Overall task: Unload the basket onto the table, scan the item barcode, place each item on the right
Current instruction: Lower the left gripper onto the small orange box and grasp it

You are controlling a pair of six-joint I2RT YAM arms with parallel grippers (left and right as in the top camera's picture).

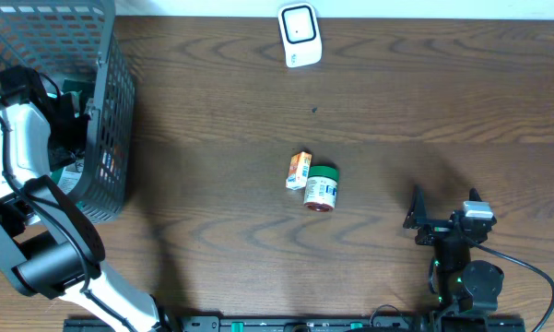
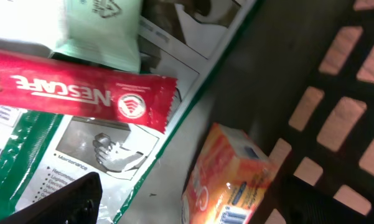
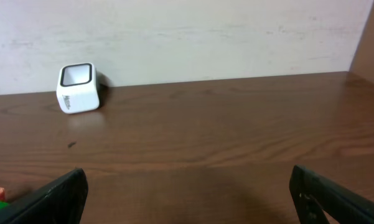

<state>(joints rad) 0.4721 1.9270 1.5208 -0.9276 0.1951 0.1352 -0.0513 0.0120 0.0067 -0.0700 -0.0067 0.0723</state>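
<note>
Overhead, left arm (image 1: 18, 152) reaches into basket (image 1: 111, 111); right gripper (image 1: 440, 219) sits front right, scanner (image 1: 300, 35) at the far edge. Left wrist: left gripper (image 2: 196, 193) is spread wide and holds nothing, orange box (image 2: 227, 177) lying between its fingers, near Nescafe sachet (image 2: 81, 90). Right wrist: right gripper is wide open and empty.

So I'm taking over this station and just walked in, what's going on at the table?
The left tool is down inside the grey basket, open over an orange box and a red Nescafe sachet, gripping nothing. A small carton and a green-lidded jar lie mid-table. The right tool hangs open and empty low over the table. The white scanner sits at the far edge.
</note>
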